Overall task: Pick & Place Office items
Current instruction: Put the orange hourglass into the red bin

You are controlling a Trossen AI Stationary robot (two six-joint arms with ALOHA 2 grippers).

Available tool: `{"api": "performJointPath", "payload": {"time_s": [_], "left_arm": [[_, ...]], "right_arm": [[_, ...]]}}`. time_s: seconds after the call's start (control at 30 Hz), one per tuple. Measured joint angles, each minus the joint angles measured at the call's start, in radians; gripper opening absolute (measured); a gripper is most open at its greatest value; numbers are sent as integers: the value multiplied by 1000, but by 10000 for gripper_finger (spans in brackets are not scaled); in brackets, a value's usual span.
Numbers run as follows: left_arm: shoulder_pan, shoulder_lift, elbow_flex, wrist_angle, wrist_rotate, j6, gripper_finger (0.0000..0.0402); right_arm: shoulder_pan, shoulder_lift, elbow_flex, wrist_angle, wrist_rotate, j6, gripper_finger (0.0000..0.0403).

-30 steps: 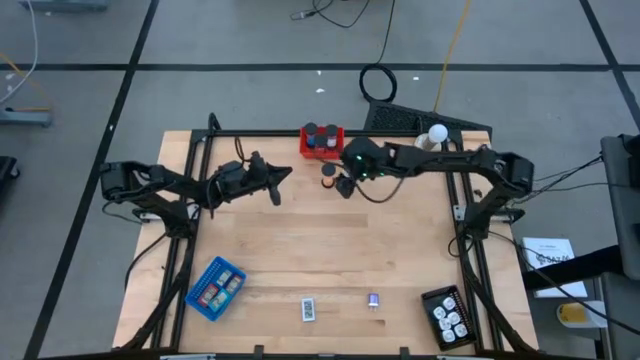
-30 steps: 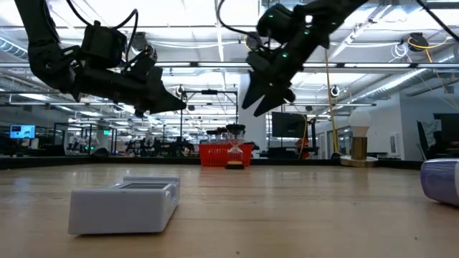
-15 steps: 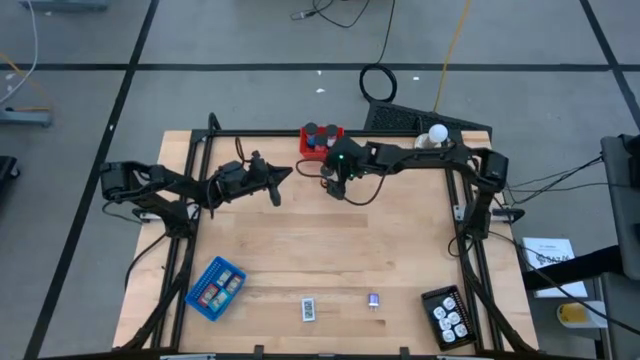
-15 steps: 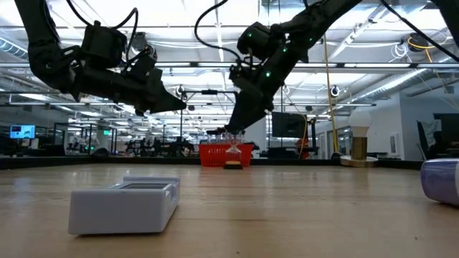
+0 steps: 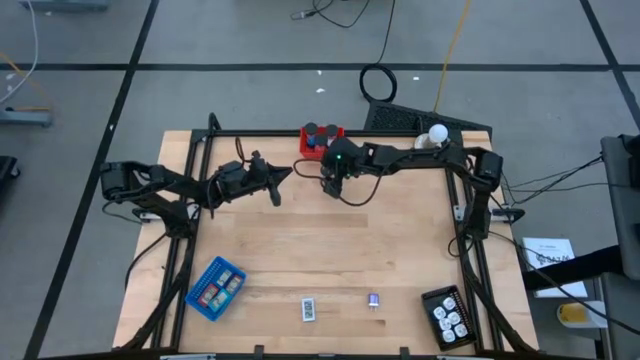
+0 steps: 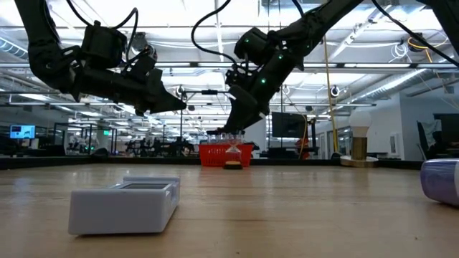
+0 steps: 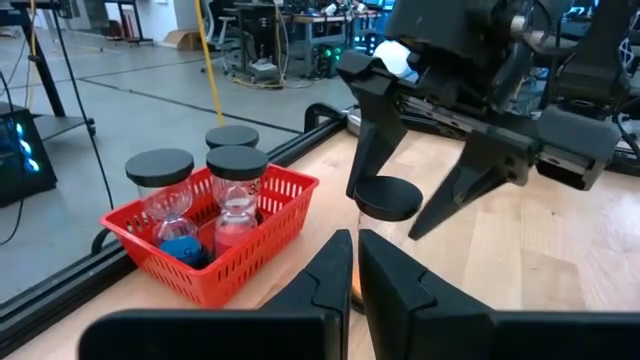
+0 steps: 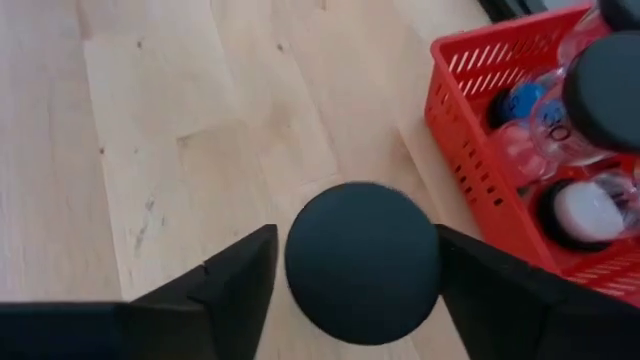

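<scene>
A small sand timer with a black round cap (image 7: 388,197) stands on the table beside a red basket (image 5: 322,139) that holds three more timers (image 7: 236,190). My right gripper (image 5: 331,174) is open, pointing down over the standing timer. Its two fingers (image 8: 240,285) stand on either side of the cap (image 8: 362,262). My left gripper (image 5: 284,178) is shut and empty. It hangs above the table to the left of the basket and points toward it; its shut fingers show in the left wrist view (image 7: 355,270). My right gripper comes from above, pointing down, with one finger (image 7: 368,140) on each side of the timer's black cap (image 7: 390,205). I cannot tell whether the fingers touch the cap. The timer stands upright on the table.
Near the front edge are a blue tray (image 5: 215,287) with small pieces, a white-labelled rectangle (image 5: 308,309), a purple bit (image 5: 373,300) and a black tray (image 5: 447,313). A white ball on a stand (image 5: 437,134) is at the far right. Bare wood lies mid-table.
My right gripper has gone toward the table's left and down. It now straddles the cap of the timer that stands beside the red basket. The timer has not moved.
</scene>
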Motion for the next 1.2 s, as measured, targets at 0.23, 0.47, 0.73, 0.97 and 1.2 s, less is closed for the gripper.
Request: {"api": "performJointPath", "payload": {"time_s": [0.23,0.47,0.73,0.97,1.2], "left_arm": [[0,0,0,0,0,0,26],[0,0,0,0,0,-1,26],[0,0,0,0,0,-2,26],[0,0,0,0,0,-2,26],[0,0,0,1,0,-2,26]], "right_arm": [[0,-1,0,6,1,1,208],[-26,-71,-1,-1,44,31,219],[-112,-137,0,64,106,61,210],[-151,-102,-2,98,106,49,218],[-154,-80,0,130,110,27,216]]}}
